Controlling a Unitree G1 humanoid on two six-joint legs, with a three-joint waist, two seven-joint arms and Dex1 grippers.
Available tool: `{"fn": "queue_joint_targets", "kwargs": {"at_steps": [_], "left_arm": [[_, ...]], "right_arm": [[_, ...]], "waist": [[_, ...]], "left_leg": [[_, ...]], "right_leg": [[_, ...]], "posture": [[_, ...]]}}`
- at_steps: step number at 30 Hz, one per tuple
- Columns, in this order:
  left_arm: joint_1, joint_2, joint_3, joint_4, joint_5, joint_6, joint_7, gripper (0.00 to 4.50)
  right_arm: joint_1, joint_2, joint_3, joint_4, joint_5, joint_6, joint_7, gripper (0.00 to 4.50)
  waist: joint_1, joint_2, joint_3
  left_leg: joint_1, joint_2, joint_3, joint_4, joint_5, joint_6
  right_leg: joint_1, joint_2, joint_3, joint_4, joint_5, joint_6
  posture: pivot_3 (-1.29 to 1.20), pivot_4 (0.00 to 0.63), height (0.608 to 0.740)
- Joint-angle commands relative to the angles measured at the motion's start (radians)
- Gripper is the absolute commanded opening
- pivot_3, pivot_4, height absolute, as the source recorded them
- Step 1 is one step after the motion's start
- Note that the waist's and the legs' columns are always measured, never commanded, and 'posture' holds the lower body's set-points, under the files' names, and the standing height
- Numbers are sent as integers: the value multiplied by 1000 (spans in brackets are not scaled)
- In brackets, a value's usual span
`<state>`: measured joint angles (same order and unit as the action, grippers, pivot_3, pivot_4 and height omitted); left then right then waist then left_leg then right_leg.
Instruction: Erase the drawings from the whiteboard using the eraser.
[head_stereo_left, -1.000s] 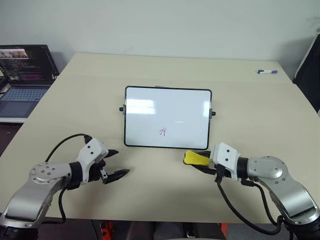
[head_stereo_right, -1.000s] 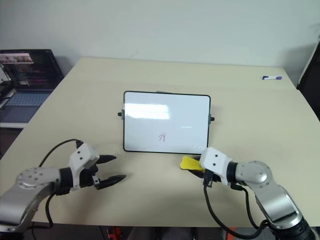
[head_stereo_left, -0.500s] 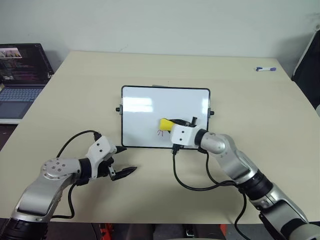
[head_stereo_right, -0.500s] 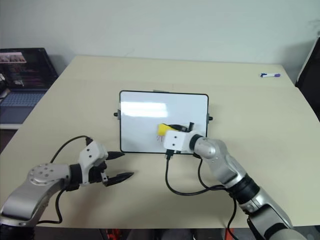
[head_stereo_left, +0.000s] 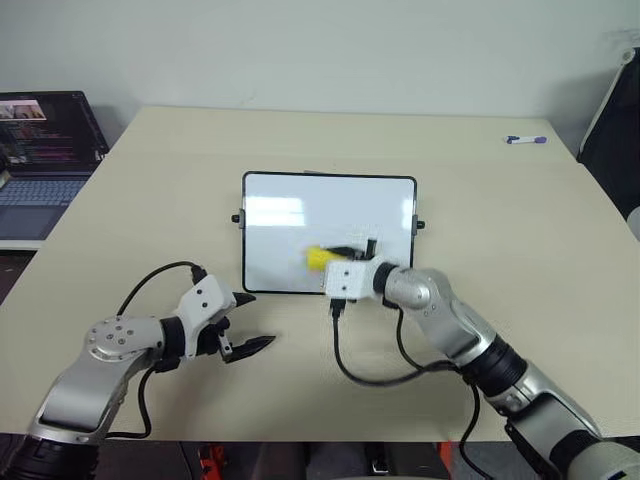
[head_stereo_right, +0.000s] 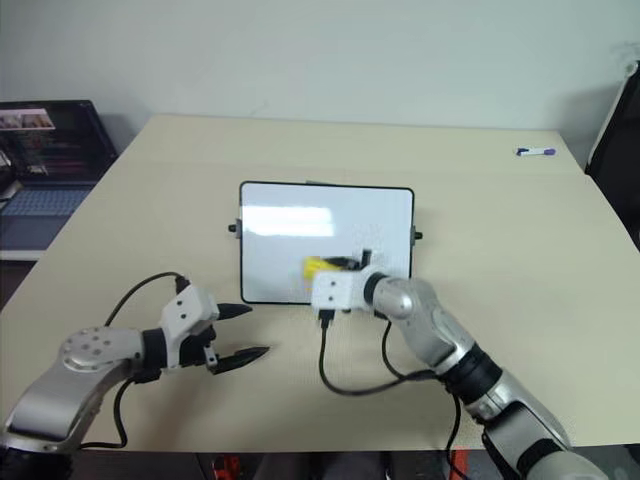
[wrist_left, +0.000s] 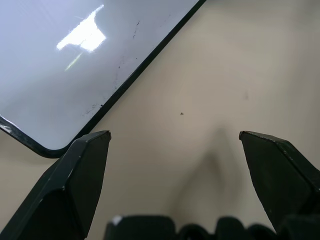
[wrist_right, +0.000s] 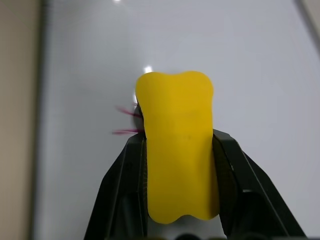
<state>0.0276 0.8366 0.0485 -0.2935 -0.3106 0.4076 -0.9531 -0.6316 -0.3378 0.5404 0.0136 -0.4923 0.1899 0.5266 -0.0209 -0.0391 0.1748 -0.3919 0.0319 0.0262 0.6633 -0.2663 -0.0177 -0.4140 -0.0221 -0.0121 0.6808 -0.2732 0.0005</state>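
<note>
Yellow eraser (wrist_right: 177, 150): clamped between the two black fingers (wrist_right: 122, 192) of the right gripper (head_stereo_left: 345, 262); it is held over the lower middle of the whiteboard, and in the right wrist view it is seen flat-on, covering most of the red mark.
Whiteboard (head_stereo_left: 290, 215): standing tilted in the middle of the beige table, its long side running left to right; a thin dark frame and a small black knob on each short side are seen.
Drawings (wrist_right: 125, 121): only a few red strokes are seen, sticking out from under the eraser's edge; whether the eraser touches the board surface cannot be told.
Right gripper: reached in from the near right, over the near edge of the board, with its jaws closed on the eraser.
Left gripper (head_stereo_left: 248, 322): held low over the table, just near and left of the board's near-left corner; its jaws stand wide apart with nothing between them. In the left wrist view the board's rounded corner is seen beside one finger (wrist_left: 75, 180).
Table (head_stereo_left: 520, 240): beige, with a matte top.
Marker (head_stereo_left: 525, 140): white with a purple cap, lying at the far right of the table, well apart from the board.
Laptop (head_stereo_left: 45, 135): open, on a separate surface off the far left of the table, its screen lit.
</note>
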Motion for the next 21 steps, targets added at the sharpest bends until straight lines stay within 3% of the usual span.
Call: {"fn": "queue_joint_targets", "kwargs": {"at_steps": [1, 6, 14, 21], "left_arm": [[-2, -2, 4, -10, 0, -16, -5, 4500], [-9, -4, -3, -9, 0, -12, -2, 4500], [-24, -11, -17, -5, 5, -8, 0, 4500], [-37, -12, -27, -3, 8, -5, -1, 4500]], "right_arm": [[25, -55, 3, -4, -5, 19, 98, 1319], [48, -136, 38, -82, 11, 19, 288, 1319], [-67, -48, -32, 26, -18, -11, 133, 1318], [-41, -71, 40, 7, 1, -4, 297, 1318]], "waist": [[2, 0, 0], [5, 0, 0], [-5, 0, 0], [-5, 0, 0]], "left_leg": [[1, 0, 0, 0, 0, 0], [3, 0, 0, 0, 0, 0], [10, 1, 1, -1, 0, 0], [9, 0, 1, -2, 0, 0]], "right_leg": [[1, 0, 0, 0, 0, 0], [4, 0, 0, -1, 0, 0], [7, 1, 1, 0, 0, -1], [7, 0, 1, -1, 0, -1]], "posture": [[0, 150, 740], [0, 150, 740], [0, 150, 740], [0, 150, 740]]}}
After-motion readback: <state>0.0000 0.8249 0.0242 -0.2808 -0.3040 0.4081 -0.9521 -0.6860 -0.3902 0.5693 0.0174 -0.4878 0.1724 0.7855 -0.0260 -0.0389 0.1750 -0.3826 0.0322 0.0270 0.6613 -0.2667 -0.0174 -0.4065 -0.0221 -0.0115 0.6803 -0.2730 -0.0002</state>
